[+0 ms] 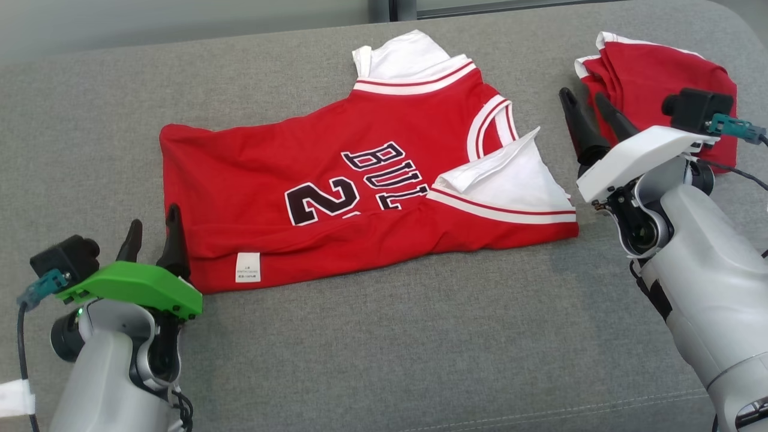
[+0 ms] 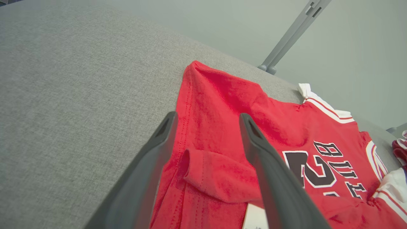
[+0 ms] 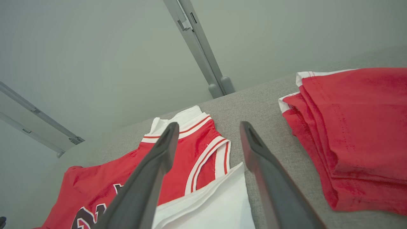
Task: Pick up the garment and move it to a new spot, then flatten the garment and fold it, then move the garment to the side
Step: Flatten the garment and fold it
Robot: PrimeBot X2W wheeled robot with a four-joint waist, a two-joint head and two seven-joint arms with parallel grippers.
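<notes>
Just ahead of the left hand (image 1: 155, 219), the lower hem of the jersey (image 1: 336, 180) is doubled over into a small flap (image 2: 216, 178) beside the white label (image 1: 248, 267). Folding over it would likely trap that crease. Farther off, next to the right hand (image 1: 582, 97), a white sleeve (image 1: 510, 180) lies turned across the chest. A stack of folded red garments (image 1: 660, 78) sits just beyond that hand, where a careless reach could snag it. Both hands are spread wide and empty. The left straddles the hem corner; the right hangs over the stack's edge and the bare grey cushion (image 1: 384, 336). No finger touches cloth.
</notes>
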